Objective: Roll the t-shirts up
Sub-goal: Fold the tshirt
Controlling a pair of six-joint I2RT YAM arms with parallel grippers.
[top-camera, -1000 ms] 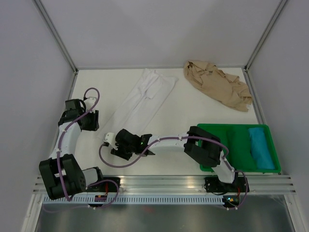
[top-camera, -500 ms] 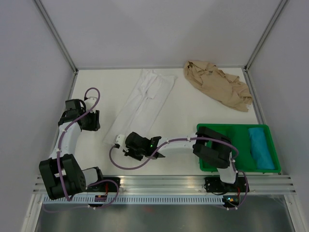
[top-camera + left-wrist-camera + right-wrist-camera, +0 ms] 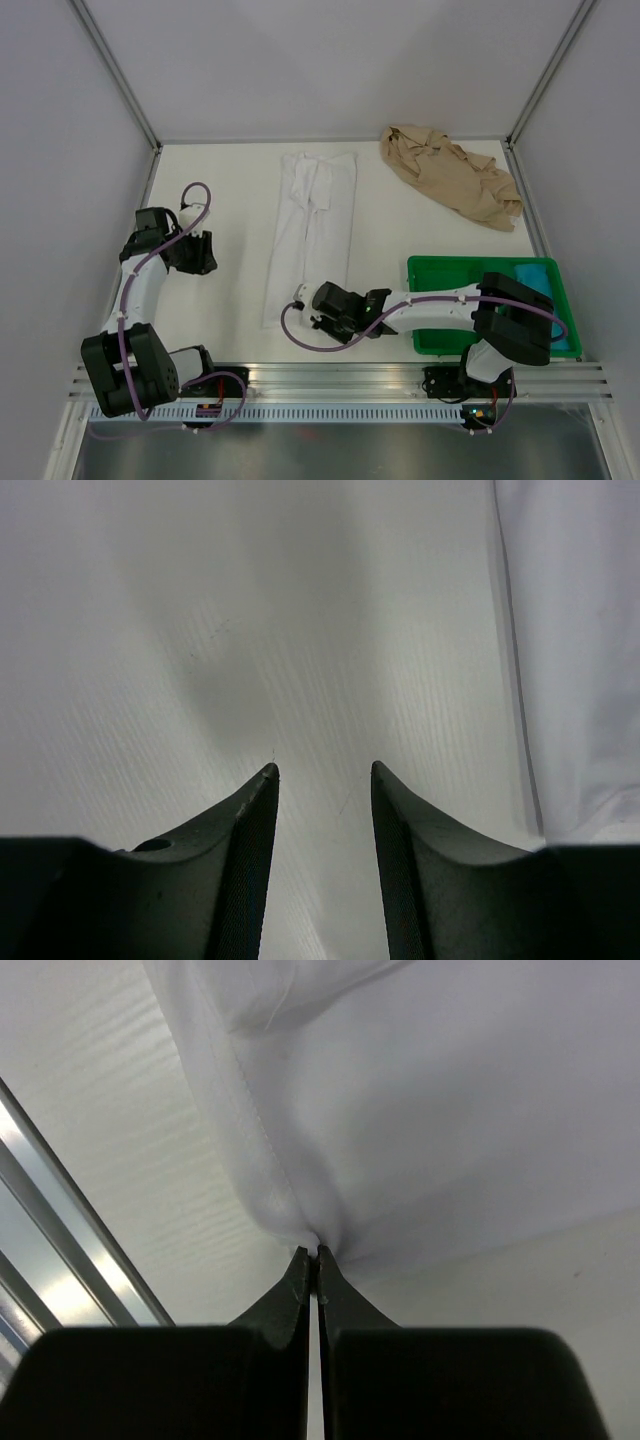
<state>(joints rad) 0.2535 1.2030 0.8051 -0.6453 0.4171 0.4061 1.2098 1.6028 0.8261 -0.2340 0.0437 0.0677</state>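
Roll setup: right end effector (image 3: 312, 1253) clamps white shirt (image 3: 312, 225) at near hem, left end effector (image 3: 322, 770) half-open, empty; next I'd bring left onto the hem.

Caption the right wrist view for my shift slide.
Right end effector shut on a bunched edge of the white t-shirt, just above the table.

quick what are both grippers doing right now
Left gripper: open, holding nothing, above bare table beside the white t-shirt.
Right gripper: shut on the white t-shirt's near edge.
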